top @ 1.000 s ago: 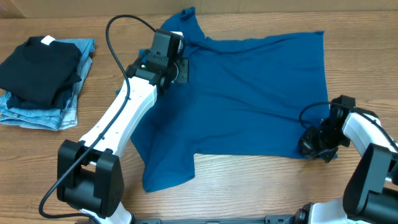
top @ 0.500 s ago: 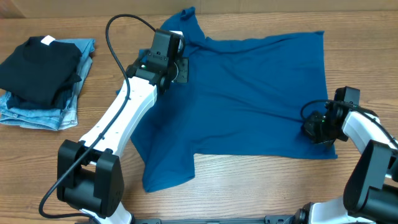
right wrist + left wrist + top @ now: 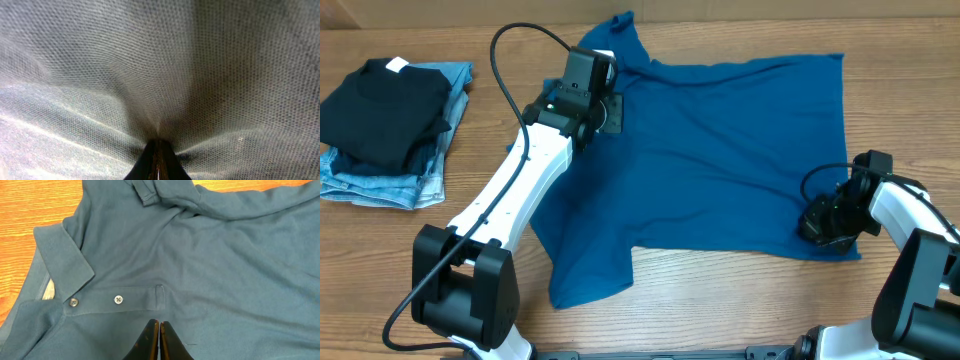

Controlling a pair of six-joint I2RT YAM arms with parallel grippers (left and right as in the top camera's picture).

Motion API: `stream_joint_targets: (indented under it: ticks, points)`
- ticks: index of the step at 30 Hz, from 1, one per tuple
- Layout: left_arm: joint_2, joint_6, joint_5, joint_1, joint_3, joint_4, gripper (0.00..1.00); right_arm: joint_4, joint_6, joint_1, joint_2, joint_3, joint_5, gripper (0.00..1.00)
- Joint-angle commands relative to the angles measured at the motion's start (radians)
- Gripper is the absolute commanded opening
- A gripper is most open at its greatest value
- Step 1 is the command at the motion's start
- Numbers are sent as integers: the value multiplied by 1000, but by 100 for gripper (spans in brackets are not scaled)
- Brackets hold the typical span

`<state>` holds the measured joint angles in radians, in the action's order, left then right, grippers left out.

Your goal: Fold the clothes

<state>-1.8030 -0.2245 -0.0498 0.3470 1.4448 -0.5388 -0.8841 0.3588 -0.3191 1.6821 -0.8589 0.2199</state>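
Note:
The teal-blue collared shirt (image 3: 720, 150) lies spread on the wooden table (image 3: 720, 300), collar at the far left, one sleeve toward the front. My left gripper (image 3: 610, 112) sits over the chest just below the collar. In the left wrist view its jaws (image 3: 159, 324) are shut, tips hovering over flat fabric (image 3: 225, 255) below the button placket (image 3: 118, 299). My right gripper (image 3: 825, 222) is at the shirt's front right corner. In the right wrist view it (image 3: 158, 142) is shut on a pinch of the shirt (image 3: 150, 60), with folds radiating from the tips.
A folded black garment (image 3: 385, 110) with a white tag lies on light-blue jeans (image 3: 380, 185) at the far left. The left arm's black cable (image 3: 520, 40) loops above the table. Bare wood runs along the front edge.
My right gripper rose toward the back half a second ago, then came back down to the front left with the shirt's corner. The left arm has not moved.

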Motion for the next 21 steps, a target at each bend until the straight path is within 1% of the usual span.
stream_joint_targets:
  ticks: [1,4,6,7,9,12,15,16,18,20,21]
  points:
    - [-17,27,-13,-2,12,-3,7,-29,6,5,44,58,-63,4]
    - [-16,31,-10,-2,12,15,8,-16,4,4,44,27,-69,4]
    - [-16,99,40,-2,33,15,12,-40,4,4,44,-43,-61,4]
    - [-16,127,60,-2,53,3,15,-63,5,4,44,-90,-58,4]
    - [-16,143,61,-3,130,-54,17,-116,5,5,44,-195,-52,4]
    - [-17,143,61,-10,250,-136,15,-174,-5,6,44,-346,-15,4]
    - [-17,138,60,-37,333,-206,11,-190,-96,31,44,-503,27,4]
    - [-17,126,58,-59,334,-212,10,-176,-119,49,44,-544,29,4]
    - [-41,108,74,-105,334,-222,7,-111,-139,82,44,-571,29,4]
    - [-94,116,164,-153,334,-215,4,-9,-155,122,45,-569,29,4]
    - [-139,116,186,-174,334,-197,4,27,-155,146,45,-569,30,4]
